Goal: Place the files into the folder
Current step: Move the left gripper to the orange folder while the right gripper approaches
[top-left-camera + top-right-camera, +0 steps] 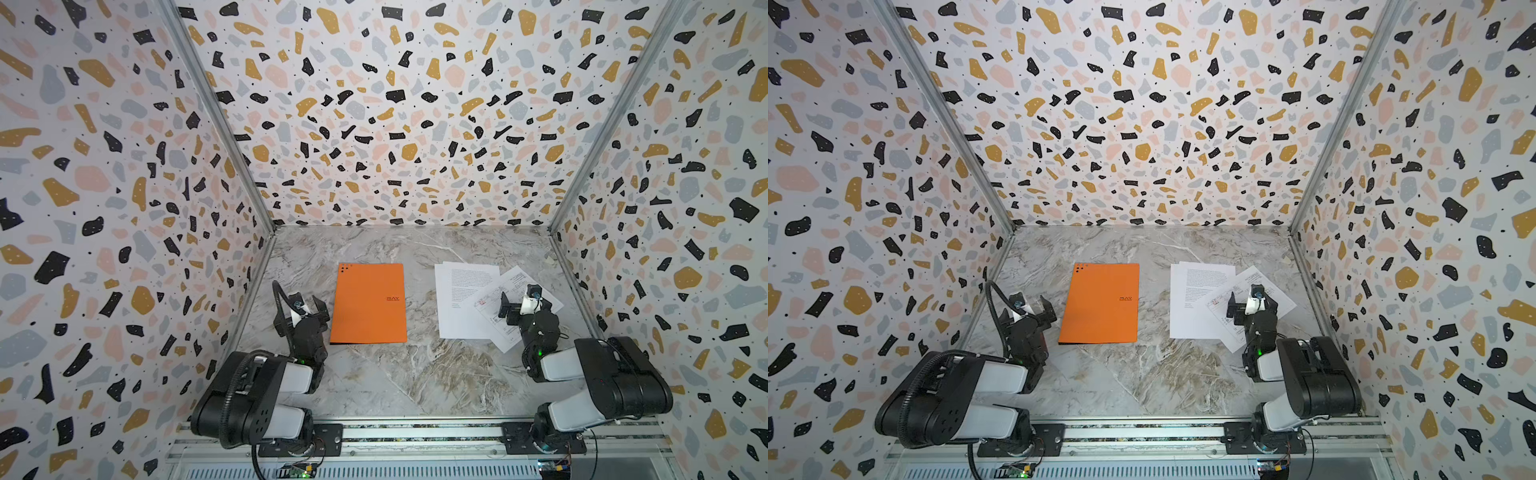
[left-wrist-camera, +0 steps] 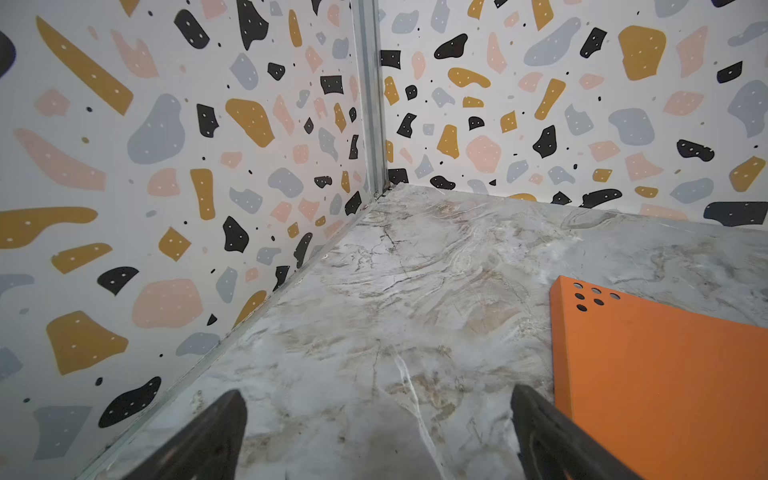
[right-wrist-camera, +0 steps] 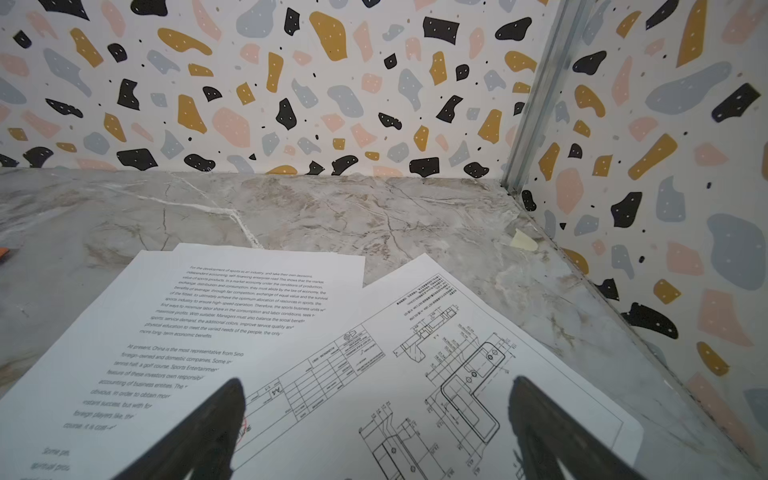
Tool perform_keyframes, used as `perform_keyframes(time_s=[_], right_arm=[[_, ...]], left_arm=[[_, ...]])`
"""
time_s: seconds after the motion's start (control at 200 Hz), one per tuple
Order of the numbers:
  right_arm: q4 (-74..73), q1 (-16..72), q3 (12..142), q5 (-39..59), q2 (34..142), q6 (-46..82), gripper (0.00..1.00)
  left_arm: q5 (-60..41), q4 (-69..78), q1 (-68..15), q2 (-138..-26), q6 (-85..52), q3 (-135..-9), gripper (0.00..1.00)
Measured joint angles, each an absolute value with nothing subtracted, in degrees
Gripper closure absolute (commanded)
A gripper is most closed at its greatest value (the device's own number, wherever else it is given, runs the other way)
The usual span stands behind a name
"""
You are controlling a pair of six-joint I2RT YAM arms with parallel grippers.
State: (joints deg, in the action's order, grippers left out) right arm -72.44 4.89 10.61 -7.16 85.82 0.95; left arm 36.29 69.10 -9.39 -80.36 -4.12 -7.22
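Closest in, an aluminium rail point(image 1: 415, 432) runs along the near edge of the table point(image 1: 395, 374). Beyond it the folder point(image 1: 368, 303) lies closed and flat, orange face up, its long axis running away toward the back wall point(image 1: 415, 124). Black dots point(image 1: 343, 268) mark its far left corner, and a small dark logo point(image 1: 392, 298) by the right edge seems to end in "AY". Apart from it, to the right, lie the files point(image 1: 461, 307). The text sheet point(image 3: 208, 332) has its long axis roughly parallel to the folder and opens "For the development of sports as an industry". The drawing sheet point(image 3: 415, 374) lies skewed on top of the text sheet's right side, with "A4" in its title block point(image 3: 324, 374) and a red mark point(image 3: 243, 428) nearby. The right gripper point(image 3: 376, 379) is poised over the drawing sheet, jaws spread wide, holding nothing. The left gripper point(image 2: 376, 390) sits over bare marble just left of the folder, equally wide and empty.
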Motion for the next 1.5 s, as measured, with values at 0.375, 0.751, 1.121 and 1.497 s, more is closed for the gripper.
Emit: perform_keyframes(time_s=[0.375, 0.751, 1.121, 1.497], right_arm=[[-72.44, 4.89, 10.61, -7.16, 85.82, 0.95, 0.01], [-72.44, 4.89, 10.61, -7.11, 85.82, 0.95, 0.0], [-42.3, 3.6, 29.5, 1.1, 79.0, 4.86, 0.06], [-21.3, 21.76, 47.24, 21.91, 87.2, 22.76, 0.15]], left_arm=[[36.32, 69.08, -9.39, -80.36, -4.12, -7.22, 0.01], [36.29, 69.08, -9.39, -80.36, -4.12, -7.22, 0.0], [36.21, 33.01, -9.02, -68.42, -11.57, -30.65, 0.0], [19.59, 7.46, -8.67, -69.97, -25.19, -32.53, 0.02]])
